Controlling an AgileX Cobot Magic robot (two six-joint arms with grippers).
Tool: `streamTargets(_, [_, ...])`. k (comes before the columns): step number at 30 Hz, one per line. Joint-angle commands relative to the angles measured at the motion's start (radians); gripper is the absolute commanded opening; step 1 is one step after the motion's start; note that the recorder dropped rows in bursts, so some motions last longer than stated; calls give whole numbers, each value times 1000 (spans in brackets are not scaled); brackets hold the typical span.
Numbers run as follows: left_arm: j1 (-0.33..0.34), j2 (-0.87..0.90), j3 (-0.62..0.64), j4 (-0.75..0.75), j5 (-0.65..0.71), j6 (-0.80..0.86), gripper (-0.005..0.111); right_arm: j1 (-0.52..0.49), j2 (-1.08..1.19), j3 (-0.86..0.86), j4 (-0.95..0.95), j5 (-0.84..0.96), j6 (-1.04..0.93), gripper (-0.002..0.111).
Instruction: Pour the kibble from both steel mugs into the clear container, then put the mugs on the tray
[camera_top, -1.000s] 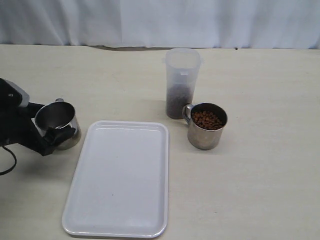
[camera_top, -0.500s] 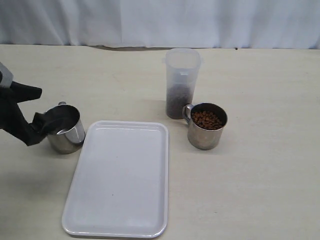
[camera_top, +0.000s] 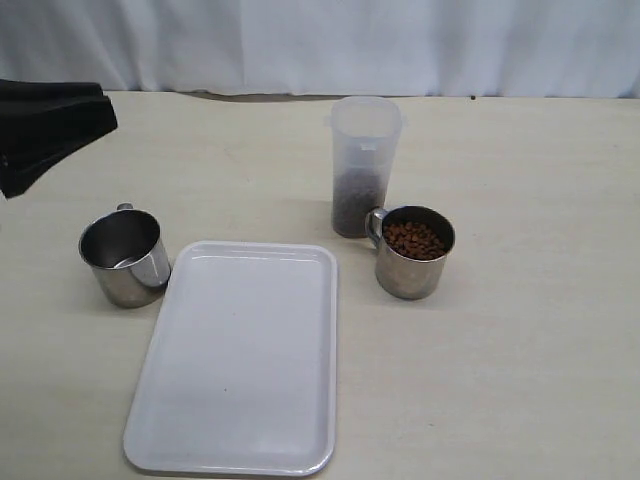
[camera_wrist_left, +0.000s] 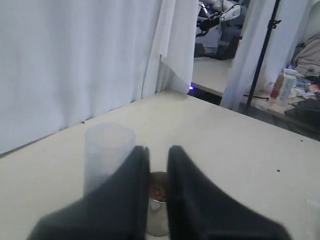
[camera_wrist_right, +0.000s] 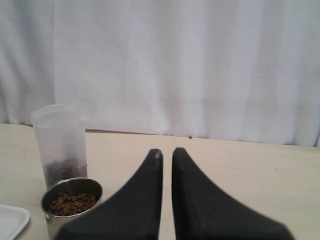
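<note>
An empty steel mug (camera_top: 125, 258) stands upright on the table just left of the white tray (camera_top: 240, 370). The second steel mug (camera_top: 413, 262), full of kibble (camera_top: 414, 240), sits to the tray's right, close against the clear container (camera_top: 364, 140). A layer of kibble (camera_top: 357, 205) lies in the container's bottom. My left gripper (camera_top: 103, 110) hangs high at the far left, well away from the empty mug, jaws nearly together and holding nothing. The left wrist view looks past my left gripper (camera_wrist_left: 158, 148) to the container (camera_wrist_left: 107, 155) and the full mug (camera_wrist_left: 159, 200). My right gripper (camera_wrist_right: 167, 152) is shut and empty, off to the side of the full mug (camera_wrist_right: 70, 200).
A white curtain (camera_top: 320, 45) closes off the back of the table. The tray's corner (camera_wrist_right: 11, 217) shows in the right wrist view. Past the table's far edge in the left wrist view stand a black pole (camera_wrist_left: 262, 55) and other equipment.
My left gripper let go of the empty mug, rose up and back toward the far left, and its jaws came together. The mug now stands alone beside the tray.
</note>
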Motion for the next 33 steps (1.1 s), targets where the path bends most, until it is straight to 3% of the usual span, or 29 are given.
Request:
streamTargets(1, [2,-127,40,-87,13,-13,0,-4,-3,4,4,-6,8,5])
streamTargets(9, [2,-567,212,-412,701,192,0,-4,-3,4,4,-6,8,5])
streamTargets(12, [2,-702,287,-512,746,251,0,-4,-3,4,4,-6,8,5])
streamTargets(20, [2,-926,434,-566,820,289,0,-4,-3,4,4,-6,8,5])
streamTargets(25, [2,-995,491,-564,769,297,0,-4,-3,4,4,-6,8,5])
streamTargets(30, [2,-1052,491,-559,852,260,0,-4,-3,4,4,-6,8,5])
streamTargets(33, [2,-1081,491,-637,1022,286,0,-4,-3,4,4,-6,8,5])
